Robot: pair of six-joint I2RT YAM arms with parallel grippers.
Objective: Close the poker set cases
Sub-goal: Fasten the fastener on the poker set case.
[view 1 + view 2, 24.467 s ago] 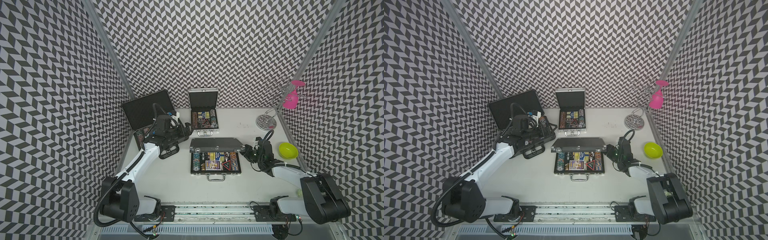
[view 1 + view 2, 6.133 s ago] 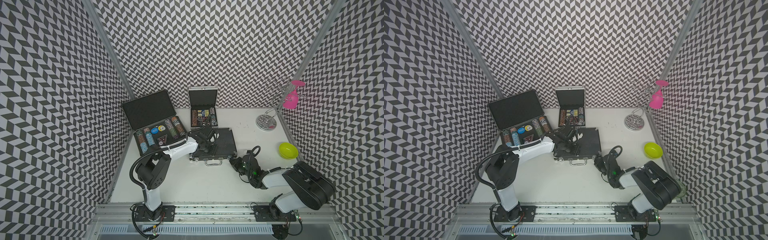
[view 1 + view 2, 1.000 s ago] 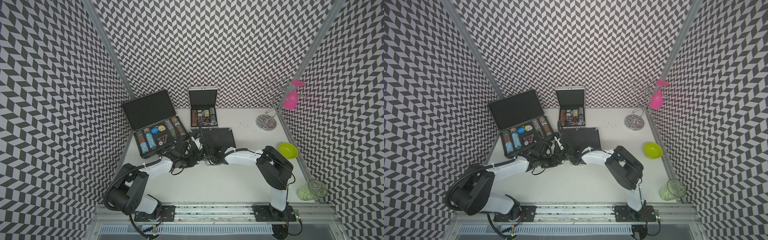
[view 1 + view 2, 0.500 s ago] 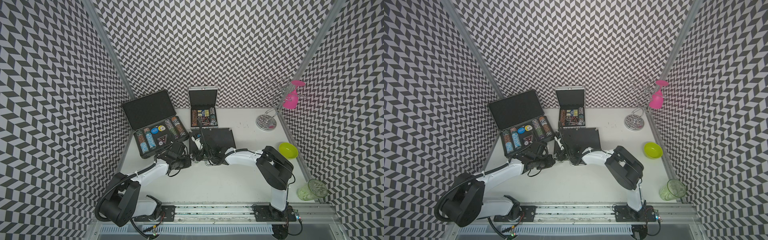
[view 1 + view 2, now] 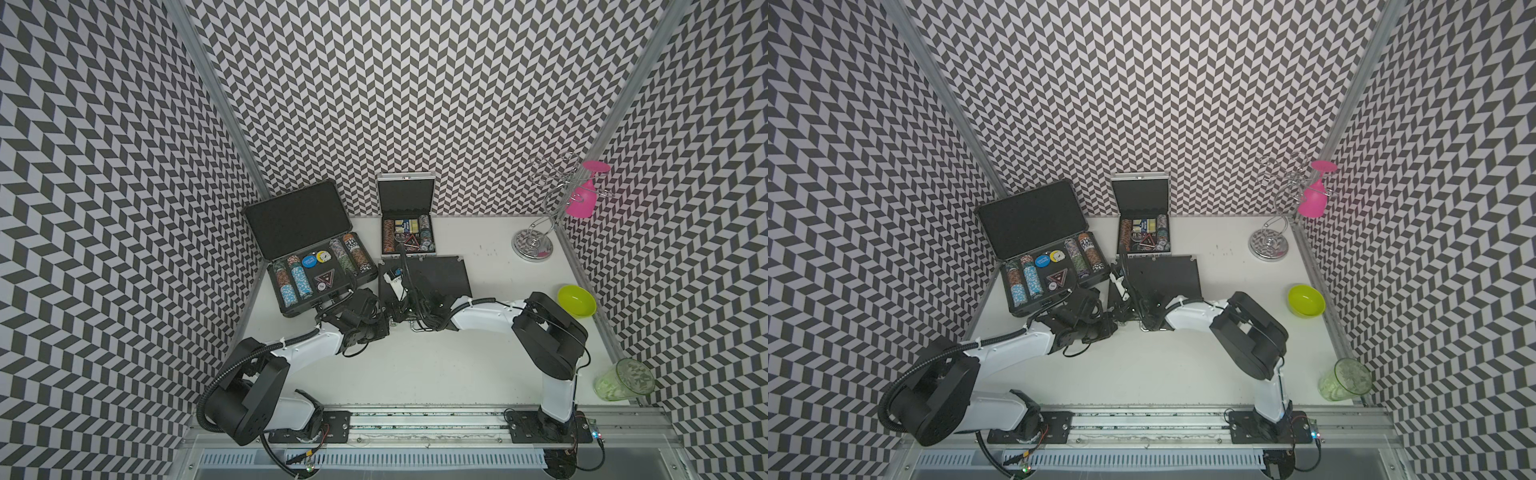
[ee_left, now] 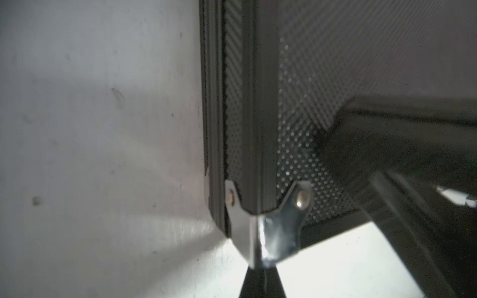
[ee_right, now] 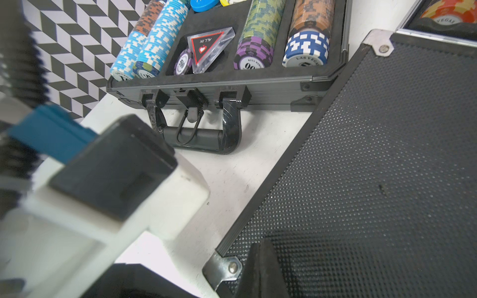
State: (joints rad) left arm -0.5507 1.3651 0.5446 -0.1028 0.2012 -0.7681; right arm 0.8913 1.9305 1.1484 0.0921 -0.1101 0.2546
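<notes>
While both top views take in the whole table [image 5: 415, 374], the left wrist view shows up close the clenched left gripper [image 6: 259, 282] at a silver corner of the closed medium black case [image 5: 440, 278], mid-table. The right gripper [image 7: 260, 265], clenched, sits over its dimpled lid. The large black case [image 5: 299, 224], 10 o'clock, and small silver case [image 5: 406, 195], 12 o'clock, stand open beside it; bare room lies toward 6 o'clock.

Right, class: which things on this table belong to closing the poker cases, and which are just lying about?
Belong to the job:
large black case, open
small silver case, open
medium black case, lid already down

Just lying about:
green bowl
pink glass, hanging on the wire rack
green tumbler
</notes>
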